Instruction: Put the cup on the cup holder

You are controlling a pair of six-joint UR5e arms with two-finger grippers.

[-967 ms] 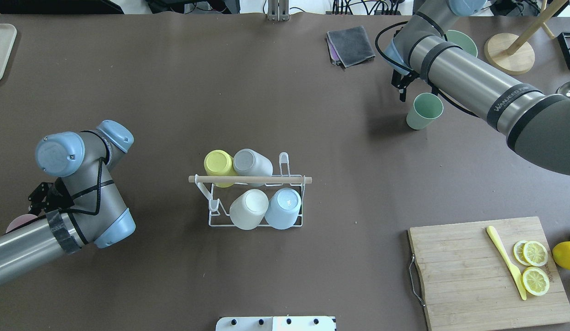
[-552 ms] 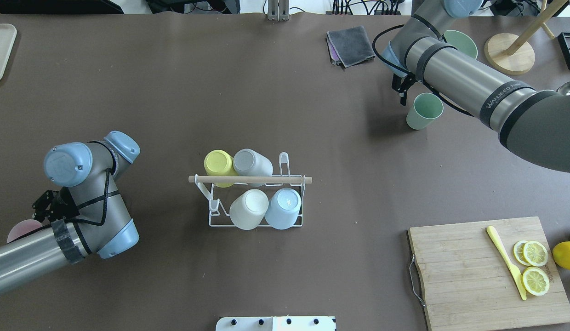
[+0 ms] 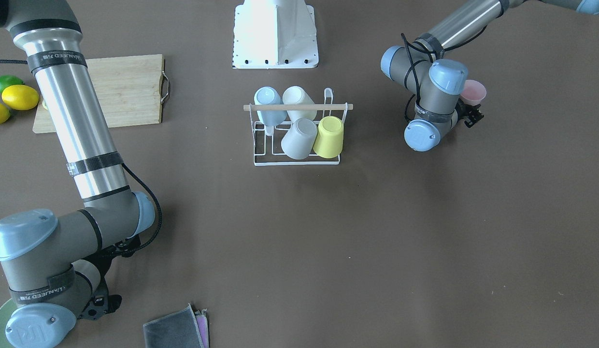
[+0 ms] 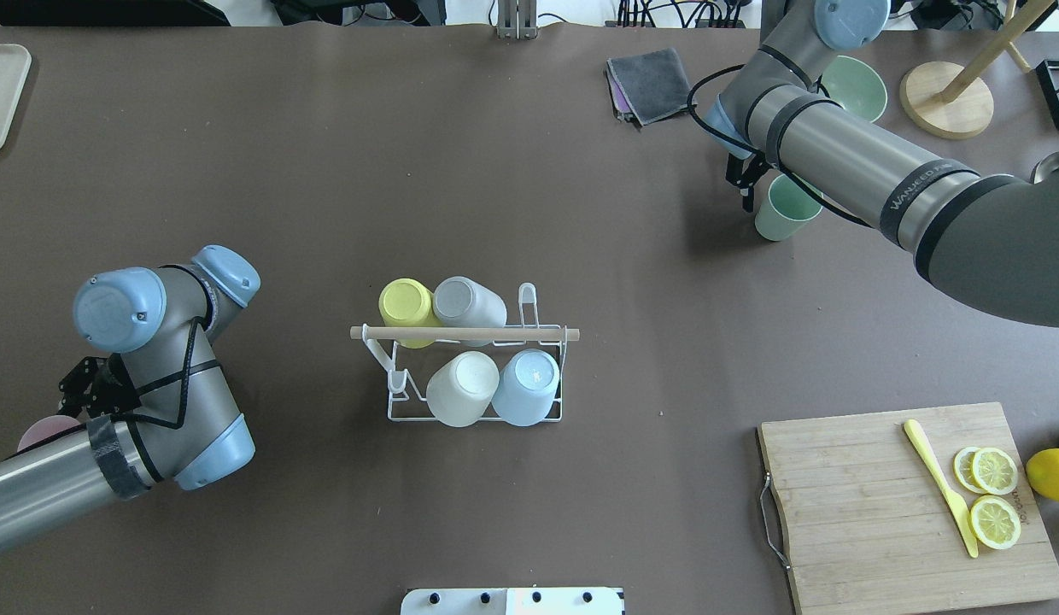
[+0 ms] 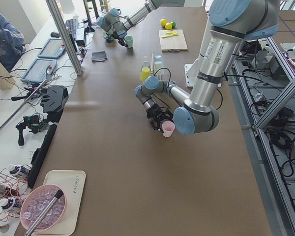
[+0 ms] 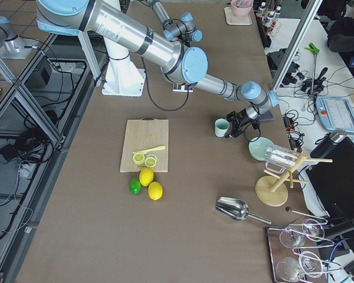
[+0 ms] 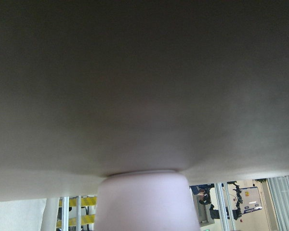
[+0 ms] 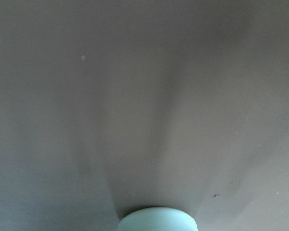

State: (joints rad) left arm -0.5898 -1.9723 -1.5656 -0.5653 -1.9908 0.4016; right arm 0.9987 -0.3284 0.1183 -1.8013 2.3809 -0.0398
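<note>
pink cup (image 3: 474, 91) | just beside left claw (image 3: 474, 118) | contact unclear

The left arm (image 4: 154, 401) is folded back with the left gripper (image 4: 78, 389) low, while the right arm (image 4: 862, 162) stretches forward, right gripper (image 4: 743, 184) pointing down.

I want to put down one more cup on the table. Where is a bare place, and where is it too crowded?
The widest bare patch lies between the cup holder and the cutting board. Another lies between the cup holder and the gray cloth. It is crowded around the green cup, under the right arm, beside the green bowl.
</note>
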